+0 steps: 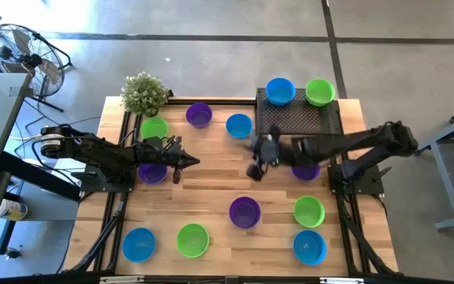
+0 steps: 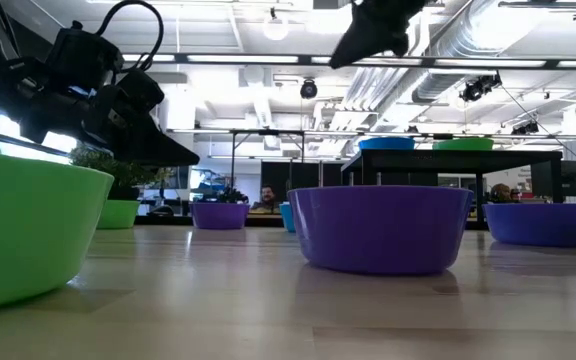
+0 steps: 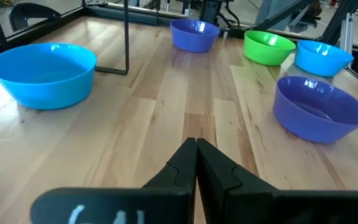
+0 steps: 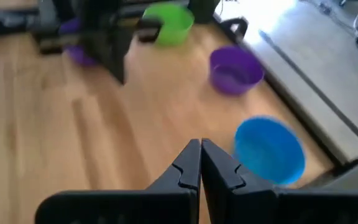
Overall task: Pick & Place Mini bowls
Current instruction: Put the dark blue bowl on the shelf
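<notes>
Several mini bowls in blue, lime green and purple stand scattered upright on the wooden table. A blue bowl [image 1: 280, 91] and a green bowl [image 1: 320, 91] stand on the black mesh stand [image 1: 298, 120]. My left gripper [image 1: 189, 162] hovers shut and empty over bare wood left of centre, its arm passing over a purple bowl [image 1: 152, 173]. My right gripper [image 1: 254, 169] is shut and empty near the table's centre, raised above the wood, just below a blue bowl [image 1: 239, 125]. Its arm covers part of another purple bowl [image 1: 305, 170]. The wrist views show shut fingertips [image 3: 196, 150] [image 4: 200, 154].
A potted plant [image 1: 143, 93] stands at the far left corner. Near-side bowls: purple [image 1: 245, 211], green [image 1: 309, 211], blue [image 1: 309, 246], green [image 1: 192, 240], blue [image 1: 139, 244]. Far side: green [image 1: 154, 128], purple [image 1: 199, 115]. Bare wood lies between the two grippers.
</notes>
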{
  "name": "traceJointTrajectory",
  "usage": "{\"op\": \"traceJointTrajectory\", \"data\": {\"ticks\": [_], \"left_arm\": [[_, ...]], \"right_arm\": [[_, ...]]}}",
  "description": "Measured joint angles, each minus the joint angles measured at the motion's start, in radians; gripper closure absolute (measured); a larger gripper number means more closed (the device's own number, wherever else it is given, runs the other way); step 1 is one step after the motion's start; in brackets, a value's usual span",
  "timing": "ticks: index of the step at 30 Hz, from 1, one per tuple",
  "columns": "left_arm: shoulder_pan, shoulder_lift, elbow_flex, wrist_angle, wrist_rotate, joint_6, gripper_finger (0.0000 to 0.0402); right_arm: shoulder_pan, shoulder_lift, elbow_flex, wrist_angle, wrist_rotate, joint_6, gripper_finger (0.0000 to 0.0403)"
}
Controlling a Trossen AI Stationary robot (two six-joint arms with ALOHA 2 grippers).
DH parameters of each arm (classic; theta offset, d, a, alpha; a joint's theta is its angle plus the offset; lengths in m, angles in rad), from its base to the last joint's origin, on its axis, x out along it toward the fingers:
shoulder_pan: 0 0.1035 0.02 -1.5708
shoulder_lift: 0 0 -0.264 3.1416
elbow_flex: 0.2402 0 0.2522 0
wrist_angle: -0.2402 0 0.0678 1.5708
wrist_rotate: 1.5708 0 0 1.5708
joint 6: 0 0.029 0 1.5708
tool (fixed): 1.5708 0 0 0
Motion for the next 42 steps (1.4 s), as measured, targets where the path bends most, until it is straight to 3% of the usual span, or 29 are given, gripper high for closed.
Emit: {"op": "traceJointTrajectory", "data": {"ticks": [4,8,16,22,34,42], "left_arm": [[0.0,0.0,0.0,0.0,-0.001,0.0,0.0397],[0.0,0.0,-0.001,0.0,-0.002,0.0,0.0397],[0.0,0.0,-0.001,0.0,-0.002,0.0,0.0397],[0.0,0.0,-0.001,-0.002,0.0,0.0,0.0397],[0.0,0.0,-0.002,-0.023,0.008,-0.008,0.0397],[0.0,0.0,-0.002,-0.023,0.009,-0.008,0.0397]], "right_arm": [[0.127,0.026,0.0,-0.061,0.031,0.084,0.0402],[0.233,0.058,0.004,-0.079,-0.024,0.118,0.0393],[0.357,0.213,0.091,-0.165,-0.175,0.19,0.0304],[0.397,0.367,0.183,-0.267,-0.276,0.094,0.026],[0.404,0.521,0.243,-0.284,-0.336,-0.055,0.027],[0.402,0.583,0.242,-0.275,-0.324,-0.105,0.0316]]}}
